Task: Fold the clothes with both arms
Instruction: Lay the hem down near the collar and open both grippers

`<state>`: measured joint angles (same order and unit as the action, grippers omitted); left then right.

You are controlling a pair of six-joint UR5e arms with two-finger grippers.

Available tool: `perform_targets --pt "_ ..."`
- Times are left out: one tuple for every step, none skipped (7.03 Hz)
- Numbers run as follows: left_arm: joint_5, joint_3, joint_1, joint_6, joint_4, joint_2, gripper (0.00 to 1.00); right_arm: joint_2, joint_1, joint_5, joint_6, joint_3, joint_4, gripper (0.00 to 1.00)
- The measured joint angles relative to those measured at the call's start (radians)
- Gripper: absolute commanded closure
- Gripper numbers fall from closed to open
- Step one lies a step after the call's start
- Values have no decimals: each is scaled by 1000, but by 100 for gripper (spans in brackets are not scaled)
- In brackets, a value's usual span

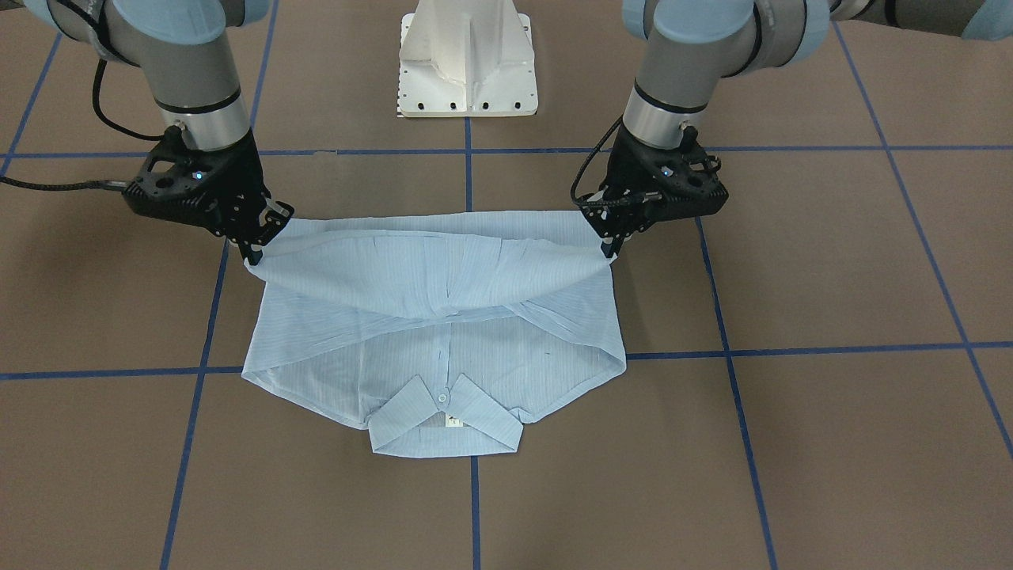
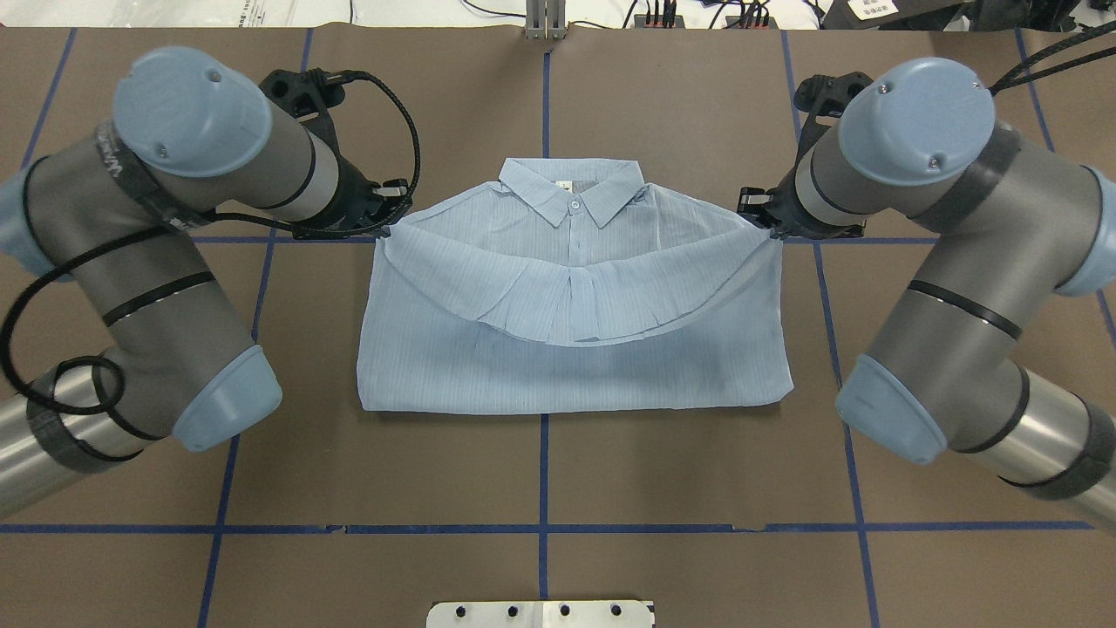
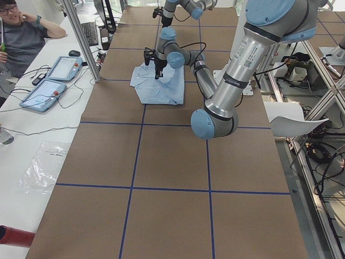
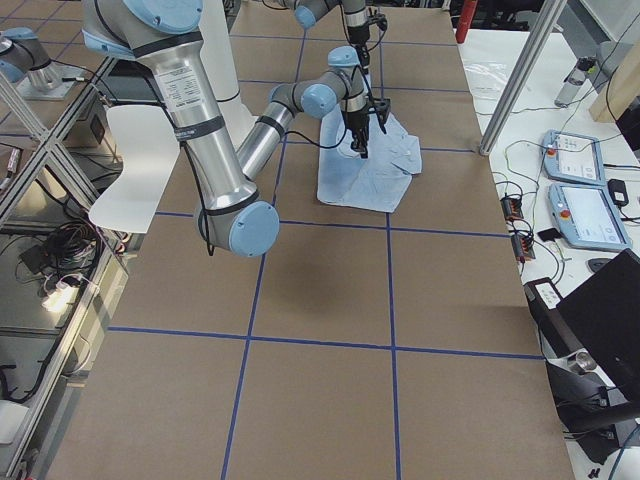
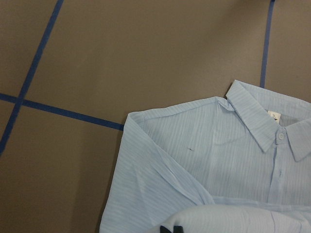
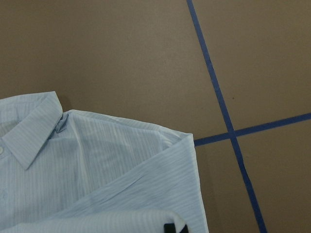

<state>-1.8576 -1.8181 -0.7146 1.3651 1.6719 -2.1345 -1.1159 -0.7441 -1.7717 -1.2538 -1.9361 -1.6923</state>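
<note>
Shirt (image 2: pixel 575 375) on table (image 2: pixel 697 488), hem (image 2: pixel 567 324) lifted toward collar (image 2: pixel 571 196), left gripper (image 2: pixel 388 228) and right gripper (image 2: pixel 772 231) apparently each pinching a hem corner

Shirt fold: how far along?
Done: shirt lies as a compact rectangle, no sleeves sticking out. In hand: left end effector and right end effector hold the lifted edge by its corners; it sags over the body. Remaining: lay it by the collar, release.

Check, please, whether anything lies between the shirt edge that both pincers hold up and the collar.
Nothing visible does. The left pincer and right pincer each pinch a corner of the raised edge of the shirt; between it and the collar lies only the shirt's own flat front.
</note>
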Motion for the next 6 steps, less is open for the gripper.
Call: perform_targets --pt "3 100 0 -1 95 -10 100 25 -5 1 4 96 61 100" --pt "5 195 1 -16 171 -23 100 40 -7 4 6 183 119 100" --pt "5 261 0 -51 217 -31 100 46 -9 7 10 246 167 100" --pt "5 295 -2 -86 242 -35 100 45 -15 7 13 281 202 100" --pt "3 307 -7 -100 251 -38 100 42 -27 5 15 291 216 100" --pt "0 311 -16 -106 253 -42 100 41 -38 3 17 293 221 100"
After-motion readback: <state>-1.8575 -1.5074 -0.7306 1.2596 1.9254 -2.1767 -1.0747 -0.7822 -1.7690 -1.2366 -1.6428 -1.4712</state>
